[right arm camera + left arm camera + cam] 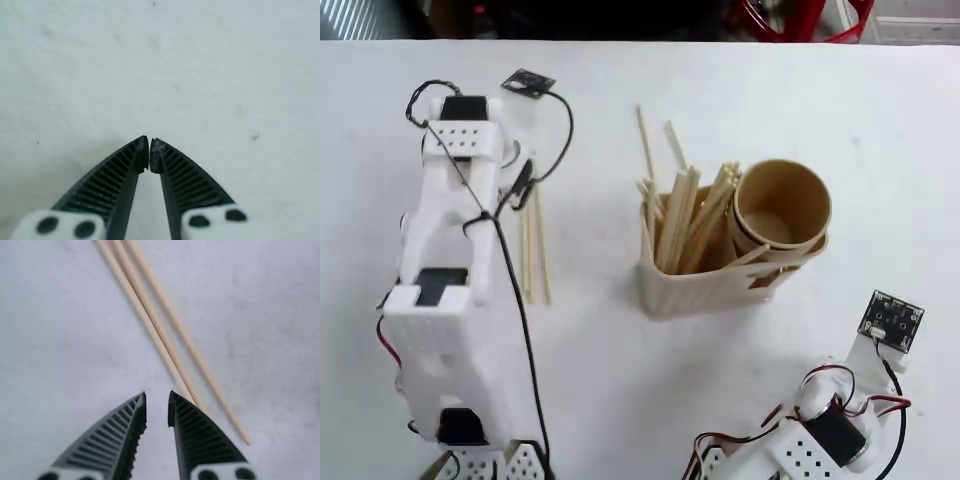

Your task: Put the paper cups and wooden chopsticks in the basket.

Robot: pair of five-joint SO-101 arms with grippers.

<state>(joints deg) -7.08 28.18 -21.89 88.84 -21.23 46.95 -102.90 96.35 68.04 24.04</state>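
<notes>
Chopsticks (165, 335), three of them, lie loose and close together on the white table (620, 400) beside the left arm. The left gripper (157, 396) hangs over one end of them with its jaws a narrow gap apart and nothing between them, and the nearest stick runs just past one dark ribbed finger (200, 440). Well apart from these, toward the middle of the table, stands the cream basket (690, 290). It holds a leaning bundle of sticks (685, 215) on one side and stacked paper cups (782, 205), mouths up, on the other. The right arm (820, 440) sits at the near corner of the table, and the right gripper (149, 142) is over bare tabletop, fingertips pressed together on nothing
</notes>
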